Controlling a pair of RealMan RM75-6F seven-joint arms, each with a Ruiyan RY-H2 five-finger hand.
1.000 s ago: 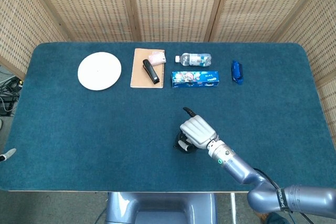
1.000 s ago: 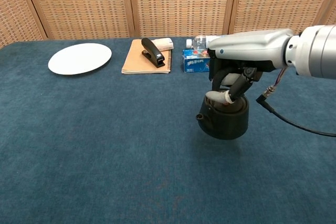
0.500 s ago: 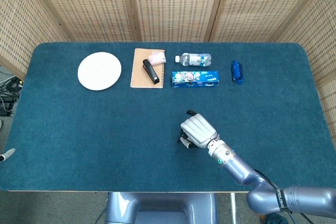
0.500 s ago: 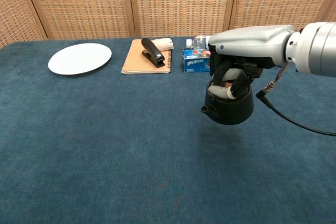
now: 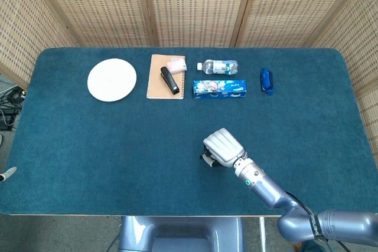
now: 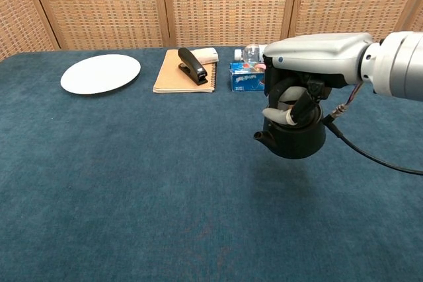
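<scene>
One black teapot is gripped from above by the right hand, fingers curled into its open top; the pot is seen lifted clear of the blue-carpeted bench, a shadow lying beneath it, spout turned toward the robot's left. In the head view the right hand is seen over the bench's near-centre, w/ the pot almost wholly hidden under it. Only a fingertip of the left hand is seen, at the left edge of the head view.

Counted along the far edge, left to right: one white plate; one tan spiral notebook w/ one black stapler lying on it and one small pinkish packet at its far corner; one clear water bottle lying on its side; one blue snack box just in front of the bottle; one small blue object to the right, too small to identify. All are well apart from the hand.

Vs. 1 s ago: the pot, then already held off the bench, now sits higher in the chest view. A black finger, then showing beyond the hand in the head view, is now covered. Vs. 0.5 s ago, the pot has shifted slightly to the right. The far row is unchanged.
</scene>
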